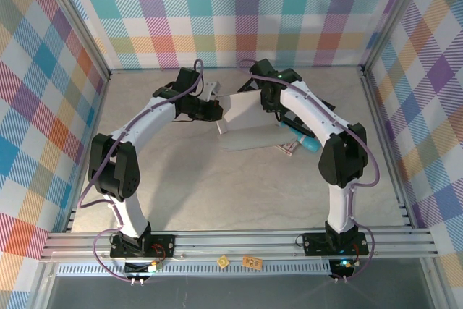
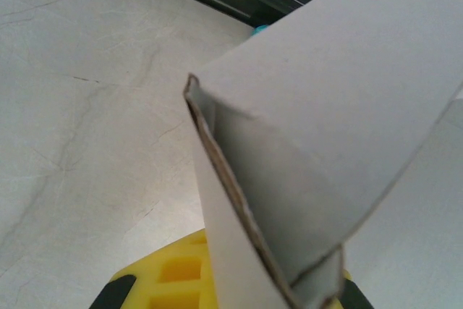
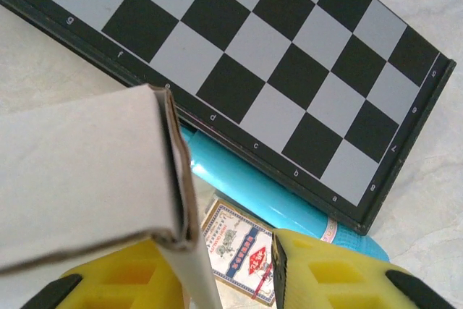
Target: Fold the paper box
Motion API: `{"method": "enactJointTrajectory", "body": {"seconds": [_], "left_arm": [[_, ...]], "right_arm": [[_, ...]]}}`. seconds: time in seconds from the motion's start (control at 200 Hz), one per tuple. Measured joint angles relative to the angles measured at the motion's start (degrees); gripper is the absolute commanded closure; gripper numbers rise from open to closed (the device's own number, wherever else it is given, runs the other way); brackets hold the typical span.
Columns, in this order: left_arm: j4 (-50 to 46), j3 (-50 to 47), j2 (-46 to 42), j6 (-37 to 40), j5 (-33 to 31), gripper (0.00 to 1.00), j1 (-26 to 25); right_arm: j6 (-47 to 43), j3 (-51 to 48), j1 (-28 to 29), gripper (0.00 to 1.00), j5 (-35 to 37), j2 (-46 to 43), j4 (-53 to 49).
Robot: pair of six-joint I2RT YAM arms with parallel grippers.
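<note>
paper box (image 1: 246, 122) between both bent arms (image 1: 148, 116)

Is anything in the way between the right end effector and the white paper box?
Nothing visible. The paper box has its folded edge inside the open right end effector; the patterned packet, blue tube and checkered board lie beneath, not in between.

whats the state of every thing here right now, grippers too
white thin cardboard paper box: partly folded, held up at one edge
left gripper: shut on the paper box
right gripper: open, a box flap between its fingers
black-and-grey checkered board: lying flat on the table
turquoise plastic tube: lying on its side along the board's edge
small patterned packet: lying flat beside the tube
</note>
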Motion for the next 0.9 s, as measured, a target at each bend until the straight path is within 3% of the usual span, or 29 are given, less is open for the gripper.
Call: {"method": "enactJointTrajectory", "body": {"seconds": [0.265,0.435,0.695,0.875,0.9], "left_arm": [[0.31,0.02,0.0,-0.24,0.04,1.0,0.0],[0.46,0.02,0.0,-0.26,0.04,1.0,0.0],[0.57,0.33,0.0,-0.26,0.24,1.0,0.0],[1.55,0.46,0.0,-0.24,0.39,1.0,0.0],[1.57,0.55,0.0,-0.24,0.26,1.0,0.0]], "right_arm": [[0.81,-0.07,-0.42,0.52,-1.16,-2.93,-0.46],[0.85,0.76,-0.59,0.52,-2.1,-3.02,-0.55],[0.85,0.92,-1.29,0.7,-4.13,-2.99,-0.15],[0.42,0.92,-1.09,0.99,-5.16,-2.86,1.01],[0.07,0.92,-1.03,1.0,-5.11,-2.75,0.72]]}}
